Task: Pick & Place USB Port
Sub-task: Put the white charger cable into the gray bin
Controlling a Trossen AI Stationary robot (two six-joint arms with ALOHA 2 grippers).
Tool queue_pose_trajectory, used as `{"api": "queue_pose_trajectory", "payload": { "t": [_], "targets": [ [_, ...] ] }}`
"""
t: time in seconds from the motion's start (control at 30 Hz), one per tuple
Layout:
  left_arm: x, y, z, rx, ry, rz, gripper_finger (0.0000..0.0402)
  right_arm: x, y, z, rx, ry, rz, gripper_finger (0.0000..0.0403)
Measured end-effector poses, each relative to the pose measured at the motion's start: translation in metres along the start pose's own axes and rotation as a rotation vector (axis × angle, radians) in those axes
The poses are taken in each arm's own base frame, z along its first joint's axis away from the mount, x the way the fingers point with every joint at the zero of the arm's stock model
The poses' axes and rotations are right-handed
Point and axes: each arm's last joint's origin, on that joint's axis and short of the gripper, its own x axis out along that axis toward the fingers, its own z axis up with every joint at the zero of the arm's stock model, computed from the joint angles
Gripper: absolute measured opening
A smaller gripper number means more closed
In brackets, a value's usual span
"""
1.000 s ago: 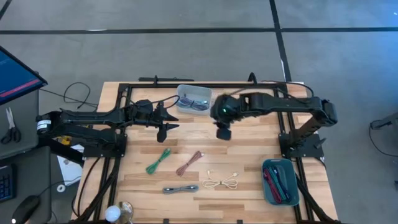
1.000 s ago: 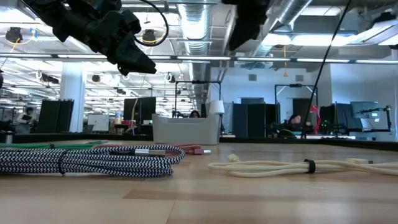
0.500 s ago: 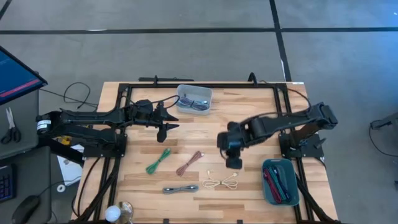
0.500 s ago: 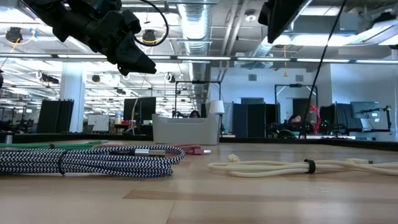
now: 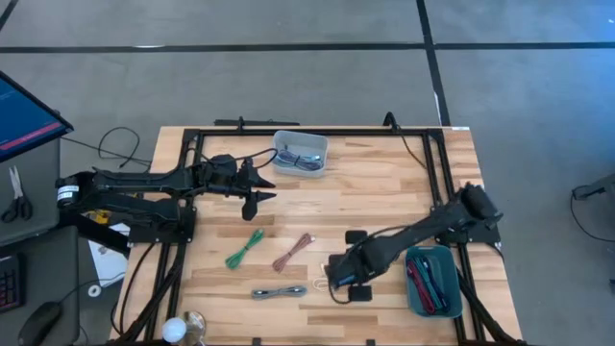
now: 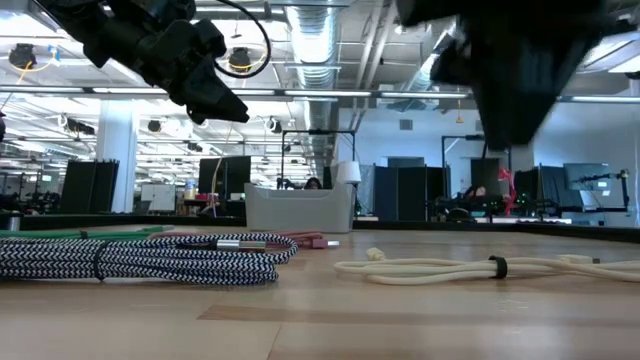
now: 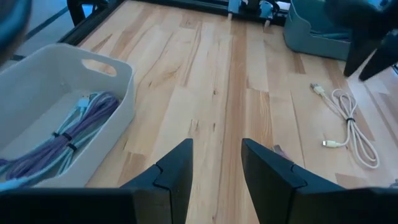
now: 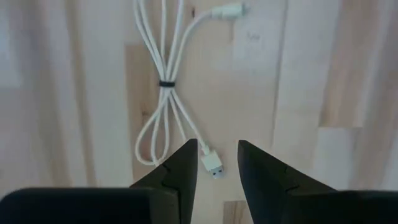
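Note:
A white USB cable (image 8: 164, 93), coiled and tied with a dark band, lies flat on the wooden table; it also shows in the low view (image 6: 480, 267). My right gripper (image 8: 214, 163) hangs open above it, pointing down, with one plug of the cable (image 8: 213, 165) seen between the fingers. In the high view the right gripper (image 5: 348, 286) covers most of the cable. In the low view the right gripper (image 6: 515, 90) is still clear of the table. My left gripper (image 5: 258, 188) waits open above the table's left-centre.
A white bin (image 5: 300, 154) with a purple cable stands at the far edge, and a teal bin (image 5: 430, 281) of cables sits right of the right gripper. Green (image 5: 244, 248), red-brown (image 5: 292, 252) and grey braided (image 5: 279, 291) cables lie left of the white one.
My right gripper has swept from beside the white bin at the far edge toward the near edge and come down over the white cable. The left arm has kept still.

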Motion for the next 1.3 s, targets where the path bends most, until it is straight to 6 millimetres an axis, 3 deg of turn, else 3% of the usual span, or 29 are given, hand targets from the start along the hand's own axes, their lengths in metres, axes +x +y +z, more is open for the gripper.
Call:
{"api": "queue_pose_trajectory", "payload": {
  "t": [0.23,0.93,1.3],
  "targets": [
    [0.0,0.0,-0.001,-0.043,0.009,0.0,0.0136,0.038,0.02,0.001,-0.031,0.109,0.062,0.0107],
    [0.0,0.0,-0.003,-0.045,0.026,0.0,0.0136,0.059,0.026,-0.003,-0.023,0.082,0.132,0.0106],
    [0.0,0.0,-0.003,-0.046,0.033,0.001,0.0136,0.072,0.026,-0.008,-0.001,0.053,0.173,0.0051]
  ]
}}
